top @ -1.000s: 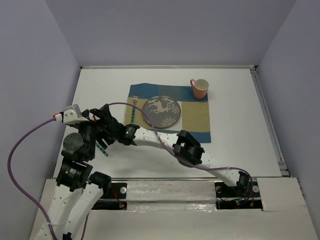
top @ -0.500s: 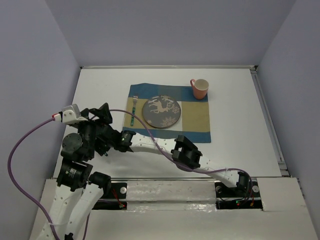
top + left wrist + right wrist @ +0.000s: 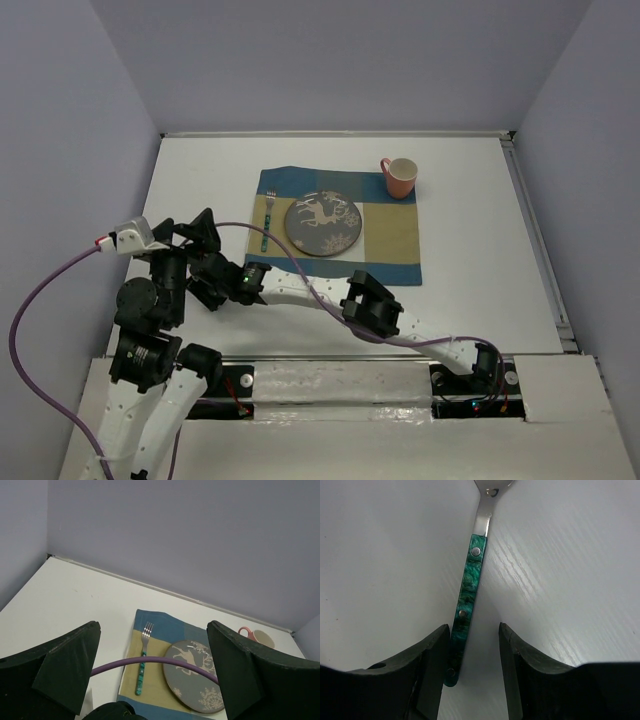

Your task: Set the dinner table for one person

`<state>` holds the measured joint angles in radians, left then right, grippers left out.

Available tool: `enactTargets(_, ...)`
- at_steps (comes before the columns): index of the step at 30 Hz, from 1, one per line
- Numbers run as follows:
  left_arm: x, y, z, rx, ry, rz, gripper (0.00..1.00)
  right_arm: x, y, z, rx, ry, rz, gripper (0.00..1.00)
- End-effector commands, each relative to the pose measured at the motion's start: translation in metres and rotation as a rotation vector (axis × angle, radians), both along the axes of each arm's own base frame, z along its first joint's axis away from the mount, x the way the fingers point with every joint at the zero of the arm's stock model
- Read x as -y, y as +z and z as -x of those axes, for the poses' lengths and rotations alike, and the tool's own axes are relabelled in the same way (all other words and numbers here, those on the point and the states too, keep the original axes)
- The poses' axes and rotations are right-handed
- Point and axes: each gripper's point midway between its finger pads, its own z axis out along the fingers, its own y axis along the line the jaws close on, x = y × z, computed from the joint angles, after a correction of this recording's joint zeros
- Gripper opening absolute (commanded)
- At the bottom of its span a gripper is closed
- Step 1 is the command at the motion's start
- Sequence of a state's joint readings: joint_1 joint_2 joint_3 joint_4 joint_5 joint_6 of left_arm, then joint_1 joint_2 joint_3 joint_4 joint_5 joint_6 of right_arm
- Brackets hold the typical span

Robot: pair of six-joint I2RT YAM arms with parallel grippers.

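A green-handled utensil [image 3: 467, 595] lies on the white dinner table [image 3: 470, 260], its head cut off at the top of the right wrist view. My right gripper [image 3: 473, 627] is open and low around the handle's end. The left finger touches the handle and the right finger stands apart from it. In the top view this gripper [image 3: 207, 290] sits at the table's near left, hiding the utensil. My left gripper [image 3: 195, 232] hangs wide open just beyond it, holding nothing. A fork [image 3: 266, 222], a plate [image 3: 322, 224] and a pink mug [image 3: 400, 177] rest on the checked placemat [image 3: 390, 240].
The right arm stretches across the near edge of the table from its base at the right. A purple cable [image 3: 150, 660] arcs between the left gripper's fingers [image 3: 70, 665]. A metal rail [image 3: 535, 230] runs along the table's right edge, and grey walls enclose the table.
The right gripper slid nearer along the table, and its jaws narrowed around the green handle. The left arm's wrist drew back slightly to the left.
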<state>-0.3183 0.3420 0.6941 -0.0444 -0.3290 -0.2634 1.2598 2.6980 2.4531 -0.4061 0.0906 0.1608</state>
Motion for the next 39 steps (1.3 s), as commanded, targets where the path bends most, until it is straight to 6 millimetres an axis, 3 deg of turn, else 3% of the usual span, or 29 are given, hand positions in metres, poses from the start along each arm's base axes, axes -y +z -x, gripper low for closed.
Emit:
enactTargets(1,-0.002,0.014,0.006,0.068,-0.001,0.021,0.99,0.011,-0.013,0.003,0.003,-0.001,0.068,0.50)
enactTargets(6,-0.003,0.016,0.009,0.077,-0.003,0.025,0.99,0.017,-0.026,0.011,-0.009,0.009,0.116,0.48)
enactTargets(7,-0.002,0.016,0.009,0.077,-0.006,0.026,0.99,0.022,-0.031,0.010,-0.006,-0.002,0.133,0.42)
enactTargets(14,-0.001,0.014,0.008,0.072,-0.008,0.025,0.99,0.026,-0.034,0.010,0.022,-0.020,0.147,0.33)
enactTargets(18,-0.001,0.015,0.008,0.076,-0.012,0.028,0.99,0.031,-0.040,0.016,0.028,-0.017,0.165,0.18)
enactTargets(19,-0.001,0.015,0.008,0.076,-0.010,0.028,0.99,0.027,-0.030,0.014,0.035,-0.026,0.133,0.12)
enactTargets(21,-0.001,0.016,0.009,0.078,-0.010,0.028,0.99,0.029,-0.031,0.014,0.034,-0.036,0.123,0.05)
enactTargets(22,-0.001,0.016,0.009,0.078,-0.010,0.025,0.99,0.027,-0.014,0.011,0.040,-0.062,0.084,0.00)
enactTargets(25,-0.004,0.017,0.010,0.083,0.000,0.028,0.99,0.018,0.019,0.006,0.058,-0.101,-0.036,0.00)
enactTargets(26,-0.004,0.017,0.011,0.082,0.003,0.027,0.99,0.026,0.013,0.005,0.062,-0.123,-0.032,0.00)
enactTargets(27,-0.006,0.017,0.011,0.083,0.013,0.031,0.99,0.018,0.051,0.002,0.079,-0.144,-0.143,0.00)
enactTargets(28,-0.008,0.019,0.013,0.090,0.018,0.034,0.99,0.029,0.043,0.002,0.080,-0.164,-0.134,0.00)
enactTargets(29,-0.010,0.020,0.014,0.094,0.028,0.039,0.99,0.030,0.082,-0.006,0.086,-0.193,-0.232,0.00)
enactTargets(30,-0.010,0.021,0.015,0.098,0.026,0.041,0.99,0.032,0.095,-0.006,0.094,-0.204,-0.277,0.00)
enactTargets(33,-0.010,0.022,0.016,0.103,0.027,0.046,0.99,0.057,0.110,-0.016,0.106,-0.260,-0.348,0.00)
enactTargets(34,-0.010,0.022,0.016,0.105,0.024,0.046,0.99,0.066,0.140,-0.015,0.116,-0.268,-0.406,0.00)
enactTargets(35,-0.010,0.022,0.017,0.105,0.024,0.046,0.99,0.075,0.149,-0.020,0.114,-0.293,-0.435,0.00)
enactTargets(36,-0.009,0.021,0.016,0.103,0.019,0.046,0.99,0.092,0.139,-0.026,0.112,-0.316,-0.435,0.00)
enactTargets(37,-0.007,0.016,0.016,0.082,0.011,0.040,0.99,0.106,0.166,-0.030,0.122,-0.346,-0.488,0.00)
enactTargets(38,-0.005,0.015,0.015,0.081,0.001,0.038,0.99,0.127,0.152,-0.039,0.114,-0.391,-0.476,0.00)
enactTargets(39,-0.004,0.015,0.015,0.080,-0.007,0.037,0.99,0.141,0.155,-0.046,0.122,-0.427,-0.480,0.00)
